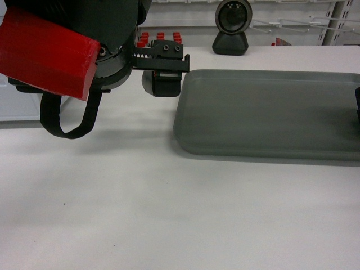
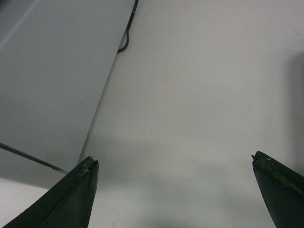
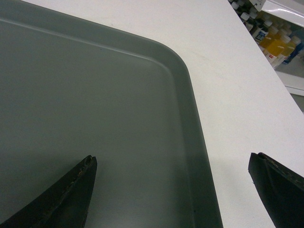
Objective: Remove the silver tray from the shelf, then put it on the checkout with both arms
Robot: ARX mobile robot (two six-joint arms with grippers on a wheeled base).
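Surface [image 1: 140,214]: broad white checkout top, fills most of head view; carries the tray.
Silver tray [image 1: 270,112]: dull grey, rounded corners, low rim — lies flat on the surface, right of centre in head view, runs off the right edge. Rt wrist view shows one rounded corner w/ white surface beyond it.
Left arm: big black body w/ red block [image 1: 48,48] at upper left of head view, black cable loop [image 1: 67,121] hanging under it.
Left pincer [image 2: 175,164]: spread wide, nothing between the tips, only bare white surface below. In head view its toothed rail sits just beside the tray's left far corner; contact — can't tell.
Right pincer [image 3: 172,164]: spread wide, nothing gripped; one tip over the tray floor, other over the surface, tray rim between them.
Black camera stand [image 1: 231,28]: on the surface's far side, behind the tray.
Bottles [image 3: 273,42]: small, yellow & dark, past the surface edge in rt wrist view.
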